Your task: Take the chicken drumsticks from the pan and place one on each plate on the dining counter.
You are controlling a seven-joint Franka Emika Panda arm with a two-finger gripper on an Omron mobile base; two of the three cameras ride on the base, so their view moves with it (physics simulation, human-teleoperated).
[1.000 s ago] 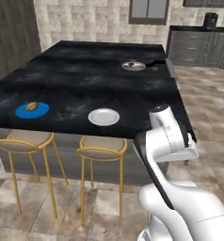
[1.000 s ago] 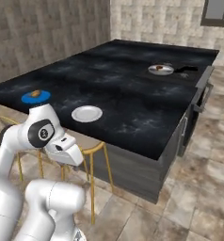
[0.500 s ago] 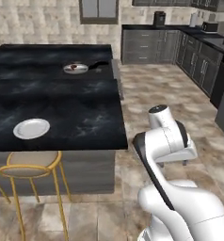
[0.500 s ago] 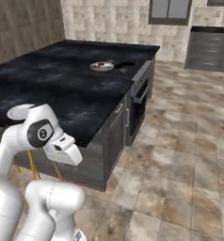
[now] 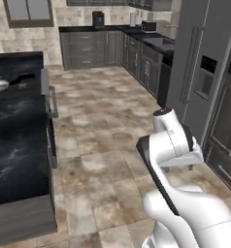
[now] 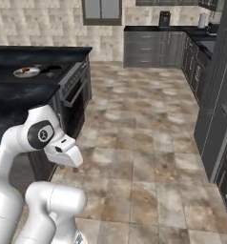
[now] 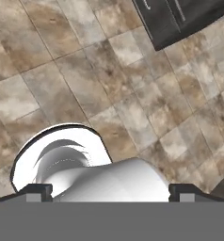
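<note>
Judging grasp: the pan [image 6: 26,72] sits far off on the surface [image 6: 20,90], drumstick inside too small to resolve. Likely light, greasy, stiff at the bone; pinch mid-shaft. Hand [image 7: 109,188] spread wide, empty.

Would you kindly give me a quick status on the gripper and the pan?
Gripper open, empty, pointing down at the tiled floor. Pan far off on the dining counter, by the oven side. Nothing in the way visible.

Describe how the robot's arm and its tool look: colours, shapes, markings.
The arm is glossy white with rounded, bulbous segments and dark grey bands at the joints; one joint carries a round dark cap. The tool has two small dark finger tips.
</note>
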